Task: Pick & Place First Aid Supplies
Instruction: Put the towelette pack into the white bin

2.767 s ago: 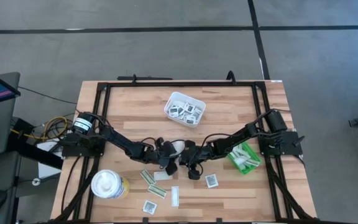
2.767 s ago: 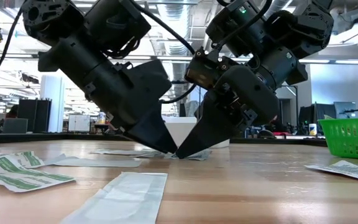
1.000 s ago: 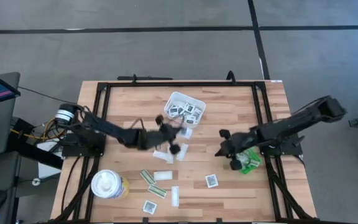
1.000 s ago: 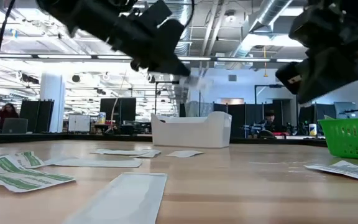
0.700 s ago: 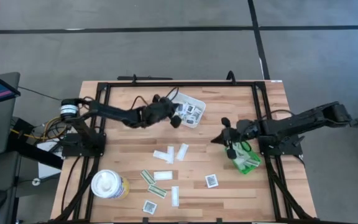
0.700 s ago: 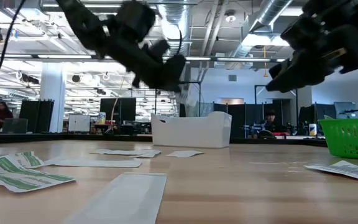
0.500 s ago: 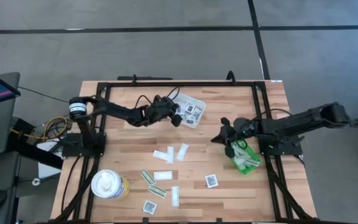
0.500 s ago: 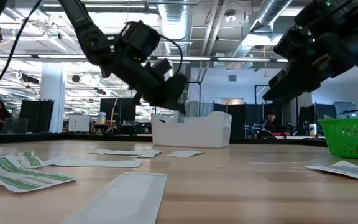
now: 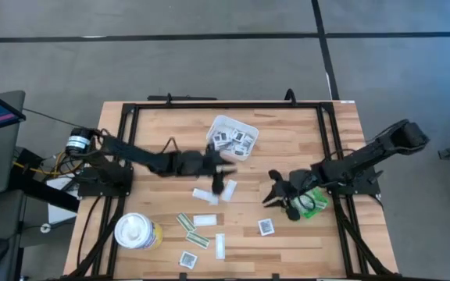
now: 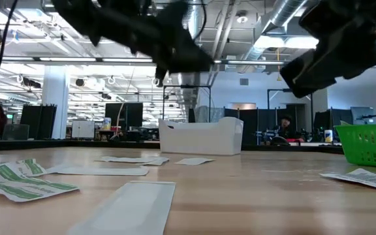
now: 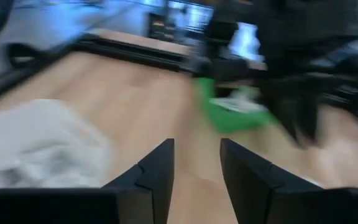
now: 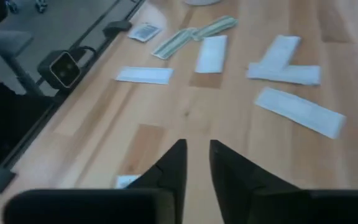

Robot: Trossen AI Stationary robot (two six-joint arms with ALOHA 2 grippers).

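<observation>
The first aid supplies are flat packets. Several lie in the white tray [image 9: 231,136] at the far middle, and several lie flat on the table near the front, such as white strips [image 9: 229,189] [image 12: 299,111] and a square packet [image 9: 266,227]. My left gripper [image 9: 218,184] [image 11: 194,168] hovers open just near of the tray, with nothing between its fingers. My right gripper [image 9: 272,197] [image 12: 197,158] hovers left of the green bin [image 9: 312,201], its fingers a little apart and empty.
A white round tub [image 9: 137,232] stands at the near left. White-and-olive strips [image 9: 192,230] and more packets [image 9: 219,246] lie along the front edge. A black frame [image 9: 209,104] runs round the table. Bare wood shows between the two grippers.
My left gripper swung toward the far edge over the white tray, then came back toward the table's middle. My right gripper moved toward the far edge beside the green bin, then returned toward the near edge and the left.
</observation>
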